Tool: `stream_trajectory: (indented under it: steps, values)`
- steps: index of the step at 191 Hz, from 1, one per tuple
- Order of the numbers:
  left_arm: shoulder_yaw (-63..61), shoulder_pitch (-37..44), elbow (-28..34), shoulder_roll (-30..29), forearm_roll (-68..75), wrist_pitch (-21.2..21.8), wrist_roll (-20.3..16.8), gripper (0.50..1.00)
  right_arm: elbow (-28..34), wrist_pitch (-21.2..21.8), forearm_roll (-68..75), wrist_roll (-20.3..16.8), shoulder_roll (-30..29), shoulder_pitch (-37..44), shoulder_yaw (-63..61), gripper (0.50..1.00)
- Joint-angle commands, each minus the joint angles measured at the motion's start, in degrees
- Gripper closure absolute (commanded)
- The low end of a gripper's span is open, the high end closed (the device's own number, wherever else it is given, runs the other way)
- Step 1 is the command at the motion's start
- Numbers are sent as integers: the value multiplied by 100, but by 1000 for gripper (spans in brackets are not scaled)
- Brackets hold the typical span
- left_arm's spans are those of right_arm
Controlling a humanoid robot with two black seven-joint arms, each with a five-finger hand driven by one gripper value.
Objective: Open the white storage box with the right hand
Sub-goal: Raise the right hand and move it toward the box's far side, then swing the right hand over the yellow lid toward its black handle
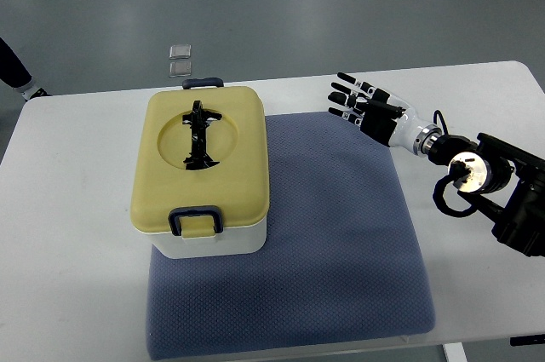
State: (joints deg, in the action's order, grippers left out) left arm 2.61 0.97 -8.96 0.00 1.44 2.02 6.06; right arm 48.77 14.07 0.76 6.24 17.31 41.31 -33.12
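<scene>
- Grey floor surrounds a white counter [77, 175], and a blue-grey mat [341, 243] covers its middle; from my remote seat I have one steep view looking down.
- On the mat's 9 o'clock side sits the white storage box [204, 238], with a pale yellow lid [226, 158], a black folding handle [200, 136] lying in the round recess on top, and a dark blue latch [197, 221] at the 6 o'clock edge. A second latch [203, 83] shows at the 12 o'clock edge.
- I read the box's long axis as running from 12 to 6 o'clock, with both latches on that line.
- My right robot hand [366, 105] comes in from the 3 o'clock edge and hovers over the mat's 1 o'clock corner. Its fingers are spread and point toward 9 o'clock, holding nothing.
- The box lies at about 9 o'clock from that robot hand, slightly toward 8, well apart, with bare mat between them.
- A dark object [13, 68] shows at the frame's 9 o'clock edge, above the counter's corner; I cannot tell what it is, so I make no claim about the left arm.
- My judgement: the right robot hand is the only one placed to act, and nothing on the box looks undone yet.
- The coming move turns on crossing toward 9 o'clock and reaching a latch on the box's end, not its long side.
</scene>
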Motion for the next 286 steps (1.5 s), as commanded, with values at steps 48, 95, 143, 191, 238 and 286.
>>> stream_trajectory:
  steps: [48, 95, 143, 191, 238, 286]
  values:
    - [-6, 0, -1, 0, -3, 0, 9, 500, -105, -18, -6, 0, 1, 27, -28, 560]
    - [-24, 0, -1, 0, 6, 0, 9, 500, -96, -27, -15, 0, 80, 97, 16, 560]
    - [-6, 0, -1, 0, 6, 0, 9, 500, -96, 26, -349, 210, 168, 246, -37, 562]
    - [-15, 0, -1, 0, 6, 0, 9, 500, -87, 17, -419, 272, 150, 422, -19, 562]
    - [-15, 0, -9, 0, -3, 0, 9, 500, -87, -36, -1834, 589, 159, 897, 60, 562]
    - [-15, 0, -9, 0, -3, 0, 9, 500, 159, 26, -4260, 993, 203, 1828, 306, 564]
